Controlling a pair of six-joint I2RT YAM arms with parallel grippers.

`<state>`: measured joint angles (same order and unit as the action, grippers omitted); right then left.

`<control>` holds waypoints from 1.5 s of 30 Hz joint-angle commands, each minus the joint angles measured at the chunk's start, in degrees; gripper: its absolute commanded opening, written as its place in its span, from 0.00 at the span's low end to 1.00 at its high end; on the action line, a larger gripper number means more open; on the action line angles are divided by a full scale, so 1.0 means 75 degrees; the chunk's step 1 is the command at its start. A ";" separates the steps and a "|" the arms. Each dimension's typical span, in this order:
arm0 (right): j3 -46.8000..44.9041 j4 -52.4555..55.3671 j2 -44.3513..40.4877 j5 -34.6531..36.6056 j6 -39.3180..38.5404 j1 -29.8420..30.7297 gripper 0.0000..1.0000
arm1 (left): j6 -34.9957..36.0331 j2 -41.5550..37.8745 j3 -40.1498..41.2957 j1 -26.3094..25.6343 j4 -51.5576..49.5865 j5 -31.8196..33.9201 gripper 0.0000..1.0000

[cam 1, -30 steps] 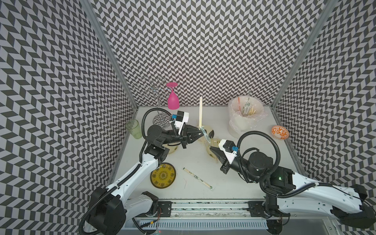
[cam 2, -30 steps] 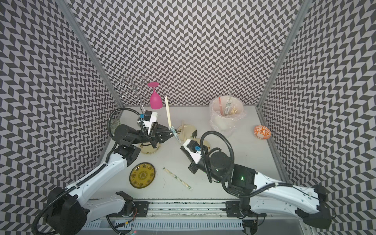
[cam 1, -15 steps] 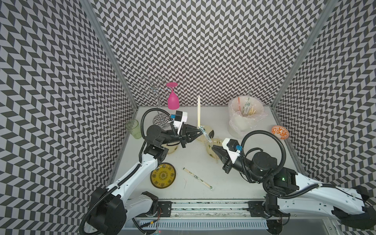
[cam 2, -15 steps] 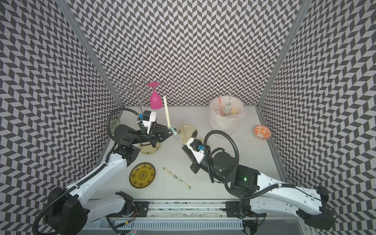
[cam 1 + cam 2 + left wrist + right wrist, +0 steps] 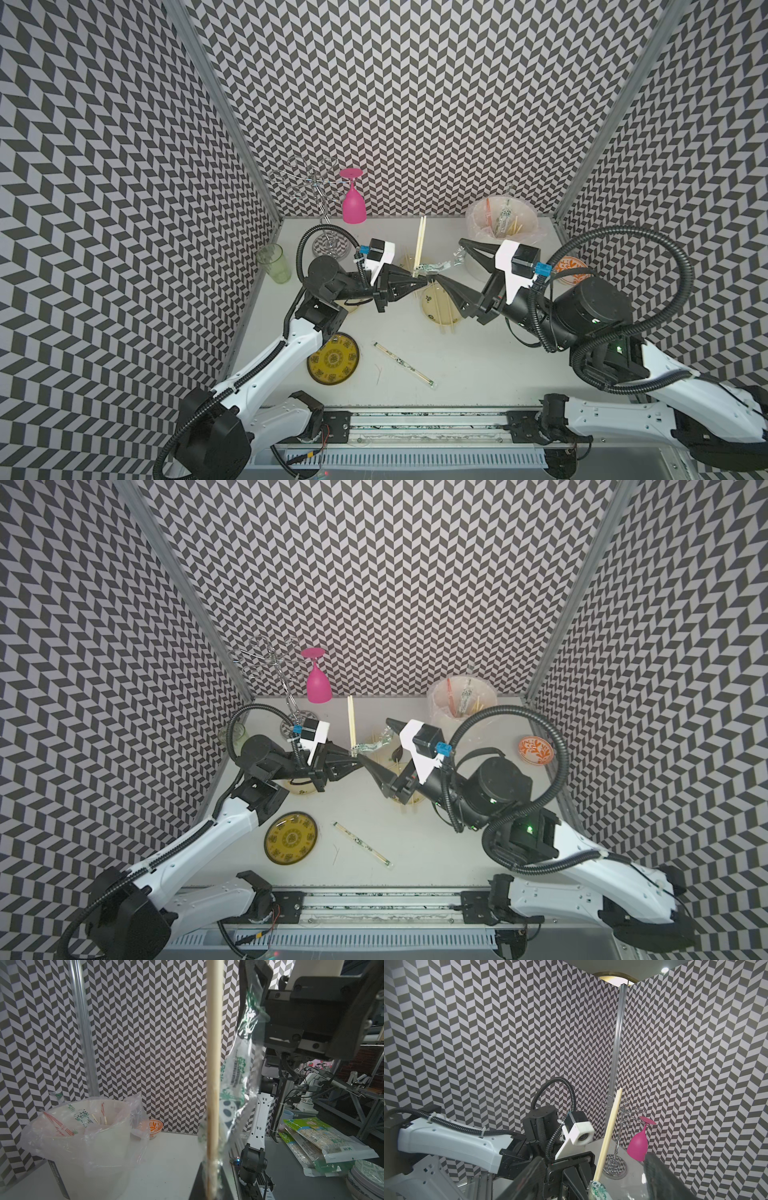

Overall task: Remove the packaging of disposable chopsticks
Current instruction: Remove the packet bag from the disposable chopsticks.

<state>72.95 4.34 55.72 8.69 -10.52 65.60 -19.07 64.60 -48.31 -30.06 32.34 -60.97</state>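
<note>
My left gripper [image 5: 424, 279] [image 5: 355, 752] [image 5: 209, 1188] is shut on the lower end of the disposable chopsticks [image 5: 421, 241] [image 5: 351, 721] [image 5: 214, 1064] [image 5: 609, 1130]. They stand upright, bare above the jaws. The packaging [image 5: 440, 266] [image 5: 372, 745] [image 5: 236, 1076] [image 5: 597, 1190], a crumpled clear sleeve with green print, still wraps that gripped end. It trails sideways between the spread fingers of my open right gripper [image 5: 449, 260] [image 5: 375, 738] [image 5: 595, 1158]. Whether its far end touches a finger I cannot tell. Another wrapped pair [image 5: 403, 363] [image 5: 360, 845] lies on the table near the front.
Below the grippers is a cream plate [image 5: 432, 305] with bare sticks. A bag-lined white bin [image 5: 503, 220] holding sleeves stands back right, beside an orange bowl [image 5: 571, 268]. There is a yellow plate [image 5: 332, 363] front left, a green cup [image 5: 274, 264], and a pink glass [image 5: 353, 203] on a wire rack [image 5: 320, 195].
My right gripper has gone from shut on the sleeve to mostly open, and its wrist has lifted and swung right. The left gripper holds the chopsticks almost where they were.
</note>
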 commanded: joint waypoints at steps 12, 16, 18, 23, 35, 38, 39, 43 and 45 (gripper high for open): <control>-0.0009 -0.0278 0.0226 -0.1444 0.0902 -0.0738 0.72 | 0.0557 -0.0256 -0.0286 -0.0148 -0.0374 -0.0039 0.00; -0.0522 -0.0535 0.0304 -0.1677 0.1191 -0.0813 0.73 | 0.0497 -0.0399 -0.0191 -0.0152 -0.0157 -0.0049 0.00; -0.0526 -0.0494 0.0458 -0.2044 0.1311 -0.0849 0.72 | 0.0509 -0.0399 -0.0179 -0.0151 -0.0163 -0.0047 0.00; -0.0571 -0.0677 0.0676 -0.2446 0.1402 -0.0868 0.64 | 0.0417 -0.0320 -0.0215 -0.0149 -0.0143 -0.0107 0.00; -0.0656 -0.0824 0.0910 -0.2367 0.1496 -0.0922 0.42 | 0.0204 -0.0376 -0.0144 -0.0152 0.0194 -0.0261 0.00; -0.0618 -0.0700 0.0974 -0.2401 0.1485 -0.0979 0.42 | 0.0127 -0.0441 -0.0086 -0.0150 0.0383 -0.0331 0.00; -0.0587 -0.0645 0.1015 -0.2428 0.1485 -0.0999 0.42 | 0.0098 -0.0456 -0.0068 -0.0152 0.0441 -0.0360 0.00; -0.0539 -0.0556 0.1089 -0.2596 0.1506 -0.1070 0.38 | 0.0081 -0.0494 -0.0039 -0.0146 0.0534 -0.0425 0.00; -0.0537 -0.0552 0.1112 -0.2697 0.1520 -0.1095 0.33 | 0.0076 -0.0500 -0.0039 -0.0148 0.0528 -0.0426 0.00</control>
<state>68.40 1.48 63.79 -9.93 0.40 57.78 -17.69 61.80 -48.86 -31.00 33.93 -62.92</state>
